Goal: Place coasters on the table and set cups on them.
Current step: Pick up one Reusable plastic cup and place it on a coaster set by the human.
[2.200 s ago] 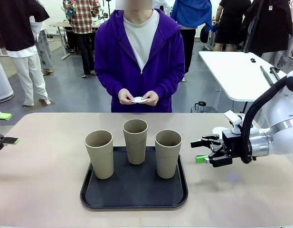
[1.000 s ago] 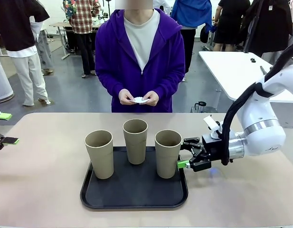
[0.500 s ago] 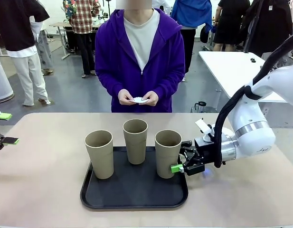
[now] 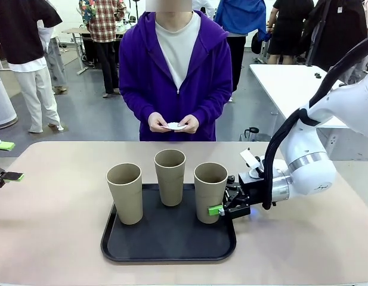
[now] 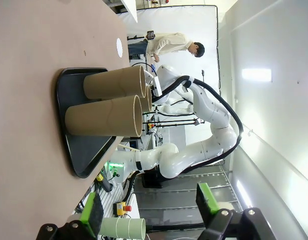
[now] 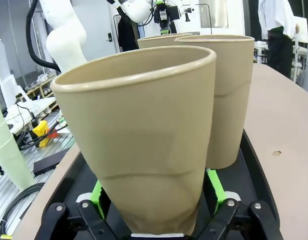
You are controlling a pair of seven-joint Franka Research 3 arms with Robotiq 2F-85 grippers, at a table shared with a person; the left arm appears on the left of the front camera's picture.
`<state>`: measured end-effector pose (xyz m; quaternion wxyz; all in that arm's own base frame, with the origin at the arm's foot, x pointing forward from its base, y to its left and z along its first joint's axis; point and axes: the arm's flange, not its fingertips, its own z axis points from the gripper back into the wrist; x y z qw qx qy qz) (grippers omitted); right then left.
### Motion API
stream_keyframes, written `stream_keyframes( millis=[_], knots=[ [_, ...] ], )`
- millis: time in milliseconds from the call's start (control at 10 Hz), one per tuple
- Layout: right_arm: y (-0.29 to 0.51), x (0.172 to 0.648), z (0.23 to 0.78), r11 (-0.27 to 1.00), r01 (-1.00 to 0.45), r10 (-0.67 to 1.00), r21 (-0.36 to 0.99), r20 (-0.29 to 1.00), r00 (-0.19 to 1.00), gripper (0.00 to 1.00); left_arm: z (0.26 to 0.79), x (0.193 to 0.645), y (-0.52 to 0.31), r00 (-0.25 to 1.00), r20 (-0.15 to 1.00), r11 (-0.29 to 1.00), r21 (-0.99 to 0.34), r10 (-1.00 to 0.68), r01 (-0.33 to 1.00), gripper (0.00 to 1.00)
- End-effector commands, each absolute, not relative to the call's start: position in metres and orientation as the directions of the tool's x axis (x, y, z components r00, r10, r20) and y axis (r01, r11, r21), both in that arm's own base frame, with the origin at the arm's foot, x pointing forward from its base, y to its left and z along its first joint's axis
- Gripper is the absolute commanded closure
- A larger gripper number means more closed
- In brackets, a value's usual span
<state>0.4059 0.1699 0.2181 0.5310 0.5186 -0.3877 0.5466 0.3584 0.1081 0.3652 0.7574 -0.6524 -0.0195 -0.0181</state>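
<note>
Front: 3 matte beige tapered cups are standing on the black rounded-square tray. White lacy paper coasters are sitting in the person's hands beyond the tray, with one already on the tan table.
Left wrist: left gripper is idling off the tray, jaws spread, empty.
Right wrist: right gripper is straddling the tray's right-end cup low down, jaws closing.
Risk: a low grip tipping it into its neighbours.

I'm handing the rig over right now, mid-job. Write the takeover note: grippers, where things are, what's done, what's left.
The right gripper straddles the base of the right cup on the black tray. Its pads sit close to the wall, but I cannot tell if it grips.
The left gripper is open and holds nothing, near the left edge of the table.
The left cup and middle cup also stand on the tray.
The other coasters are in the person's hands.
Done: one coaster placed on the table.
Left: the other coasters onto the table, then one cup on each.
</note>
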Motion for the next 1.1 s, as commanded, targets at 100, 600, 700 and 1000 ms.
stream_keyframes(
  millis=[100, 600, 700, 1000],
  knots=[
    [0.169, 0.41, 0.214, -0.125, -0.988, 0.15, 0.088, 0.986, 0.069, 1.0, 0.367, 0.357, 0.109, 0.998, 0.065, 0.135, -0.989, -0.001, 0.064, 0.0],
    [0.15, 0.385, 0.299, 0.032, -0.979, 0.161, 0.203, 0.965, 0.205, 0.77, 0.367, 0.357, 0.109, 0.998, 0.065, 0.135, -0.989, -0.001, 0.064, 0.0],
    [0.146, 0.376, 0.332, 0.039, -0.982, 0.155, 0.185, 0.97, 0.189, 0.77, 0.367, 0.357, 0.109, 0.998, 0.065, 0.135, -0.989, -0.001, 0.064, 0.0],
    [0.148, 0.361, 0.409, 0.07, -0.985, 0.192, 0.16, 0.966, 0.171, 0.77, 0.367, 0.357, 0.109, 0.998, 0.065, 0.135, -0.989, -0.001, 0.064, 0.0]
  ],
)
